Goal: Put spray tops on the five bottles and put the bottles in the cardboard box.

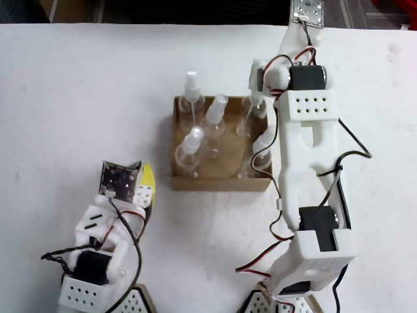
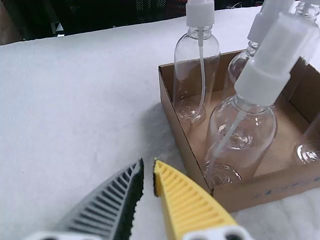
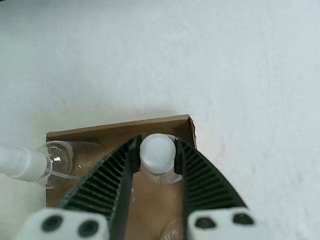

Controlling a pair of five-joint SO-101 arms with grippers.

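White surface [image 1: 78, 85] under both arms. Near its centre, cardboard box [image 1: 221, 181], open side up. Inside, five clear bottles [image 1: 191, 153] standing on their bases, long axes vertical or close to it, spray tops [image 1: 193, 81] uppermost. Over the box's far corner, right gripper [image 3: 157, 145] pointing down, clamped on one spray top [image 3: 157, 150]. Beside the box, left gripper [image 2: 148, 172] low over the surface, fingers all but together, empty.

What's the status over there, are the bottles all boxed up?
Left gripper shut, empty, beside cardboard box. Right gripper around one spray top in box corner, grip unclear. All five bottles topped, in box. Nothing in the way.
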